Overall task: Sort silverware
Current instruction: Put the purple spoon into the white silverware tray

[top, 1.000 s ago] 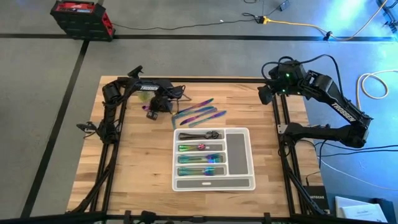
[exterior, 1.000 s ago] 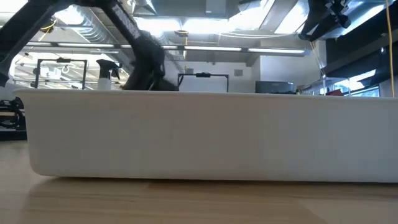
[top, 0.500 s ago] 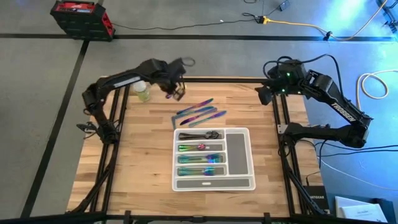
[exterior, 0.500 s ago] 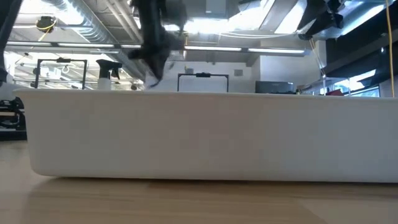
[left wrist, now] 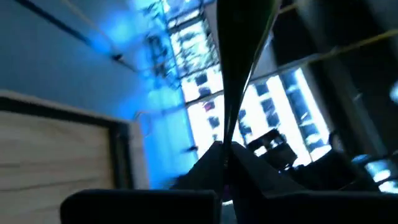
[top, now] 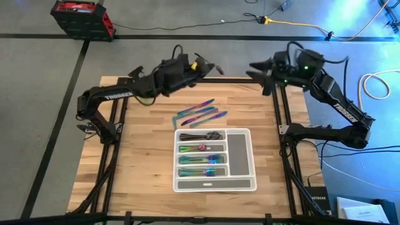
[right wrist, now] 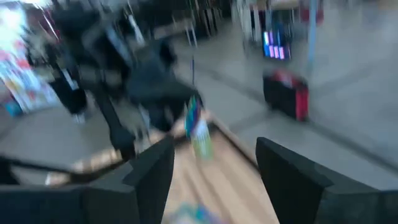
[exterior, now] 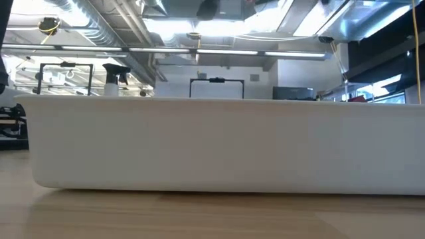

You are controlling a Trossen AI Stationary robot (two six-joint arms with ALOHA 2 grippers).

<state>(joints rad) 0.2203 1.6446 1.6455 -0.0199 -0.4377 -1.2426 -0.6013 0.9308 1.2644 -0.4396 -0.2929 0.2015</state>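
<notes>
A wooden table (top: 144,162) stands on grey floor, with a white tray (top: 214,160) near its middle. Most silverware (top: 201,157) lies in the tray's slots; a few pieces (top: 201,112) lie loose on the wood just beyond the tray's far edge. The left gripper (top: 199,66) is raised beyond those loose pieces, clamped on a slim piece (left wrist: 239,74) of silverware. The right gripper (top: 257,70) hangs beyond the tray's far right corner, fingers (right wrist: 283,174) partly open, holding nothing.
</notes>
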